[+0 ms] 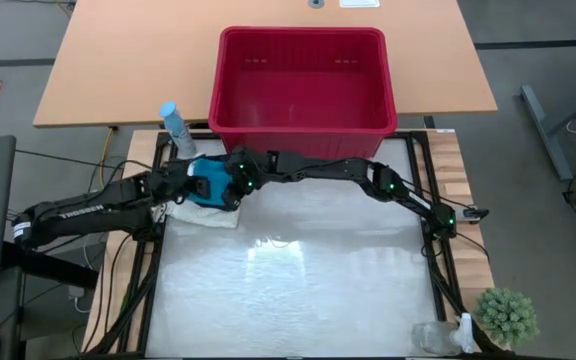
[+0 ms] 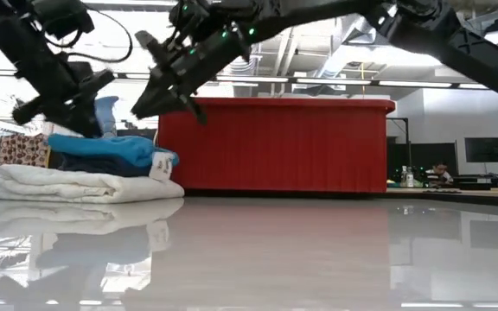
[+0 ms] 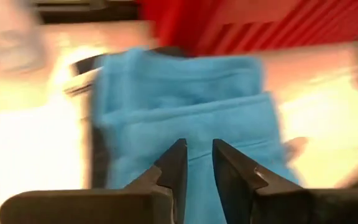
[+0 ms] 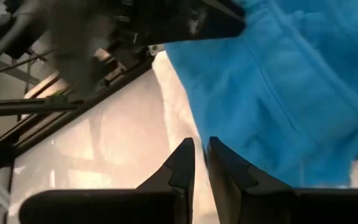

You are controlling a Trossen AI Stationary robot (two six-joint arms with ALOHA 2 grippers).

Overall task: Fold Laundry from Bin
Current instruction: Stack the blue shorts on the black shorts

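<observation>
At the rear centre, behind the work surface: the bin (image 1: 303, 118). Just before the bin's left front corner: the laundry stack (image 1: 206, 198), with the bottom cloth (image 2: 76, 186) flat on the table, the middle cloth (image 2: 141, 166) on it and the top cloth (image 2: 102, 147) uppermost. Behind the stack, beside the bin's left wall: a bottle (image 1: 176, 125). Above the stack, clear of it: left gripper (image 3: 194, 149) over the left side, right gripper (image 4: 199, 146) over the right side, near each other. At the front right corner: a plant (image 1: 508, 315).
</observation>
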